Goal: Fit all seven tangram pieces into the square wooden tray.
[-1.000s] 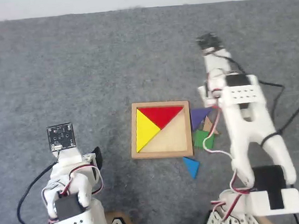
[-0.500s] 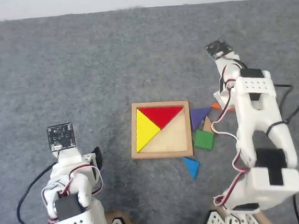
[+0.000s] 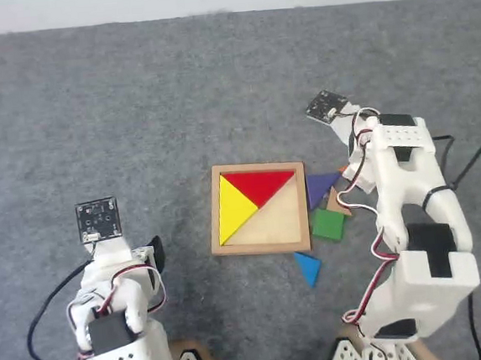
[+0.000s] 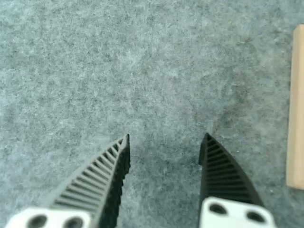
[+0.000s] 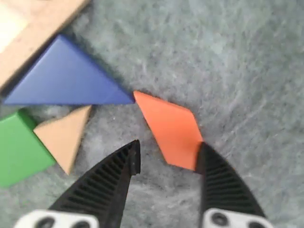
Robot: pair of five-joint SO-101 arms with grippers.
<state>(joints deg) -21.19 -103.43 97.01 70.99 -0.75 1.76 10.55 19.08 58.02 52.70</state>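
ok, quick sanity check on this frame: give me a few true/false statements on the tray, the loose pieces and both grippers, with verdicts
1. The tray holds a red triangle and a yellow triangle. True.
2. The green square sits inside the tray. False: it lies on the carpet beside the tray.
3. The right gripper is open by the orange parallelogram. True.
4. The left gripper is shut on a piece. False: it is open over bare carpet, with nothing between its fingers.
5. The small blue triangle lies apart from the other loose pieces. True.
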